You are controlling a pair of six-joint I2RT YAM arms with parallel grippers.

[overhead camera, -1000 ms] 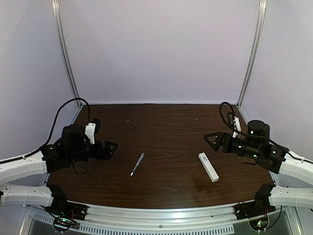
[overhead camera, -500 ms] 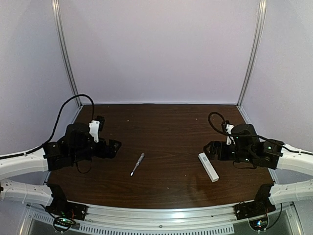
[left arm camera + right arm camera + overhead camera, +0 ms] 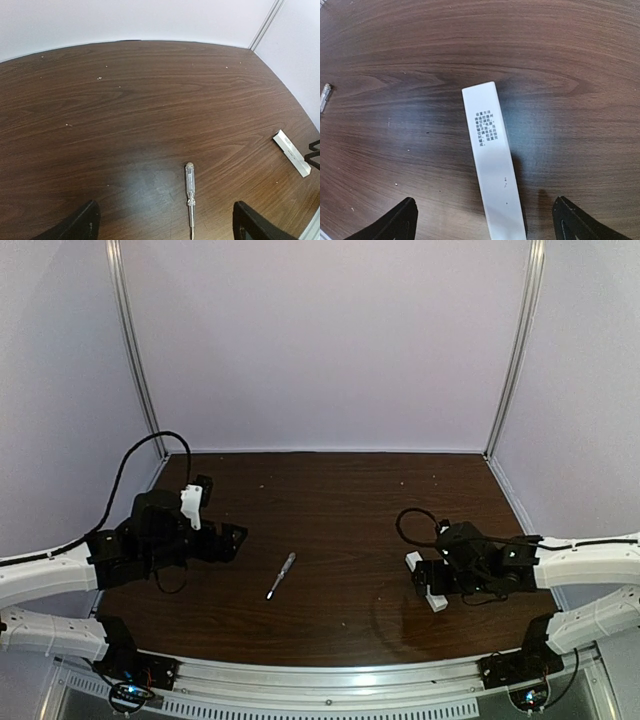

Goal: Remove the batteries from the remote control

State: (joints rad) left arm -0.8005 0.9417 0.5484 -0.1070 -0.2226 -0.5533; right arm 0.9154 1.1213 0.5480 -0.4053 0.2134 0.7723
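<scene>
The remote control (image 3: 414, 561) is a slim white bar lying flat on the dark wood table at the right. In the right wrist view (image 3: 492, 160) its upper face bears small black print and it lies between my fingers. My right gripper (image 3: 432, 580) hovers just over it, open, with one finger on each side (image 3: 485, 227). The remote also shows at the right edge of the left wrist view (image 3: 291, 152). My left gripper (image 3: 232, 538) is open and empty at the left of the table (image 3: 165, 227). No batteries show.
A small silvery screwdriver (image 3: 281, 575) lies on the table (image 3: 330, 490) near the middle, between the arms; it shows between the left fingers in the left wrist view (image 3: 190, 197) and at the left edge of the right wrist view (image 3: 324, 95). Pale walls enclose the table.
My right arm has swung left and down from the table's right edge until its open gripper sits over the remote. My left arm has shifted slightly forward.
</scene>
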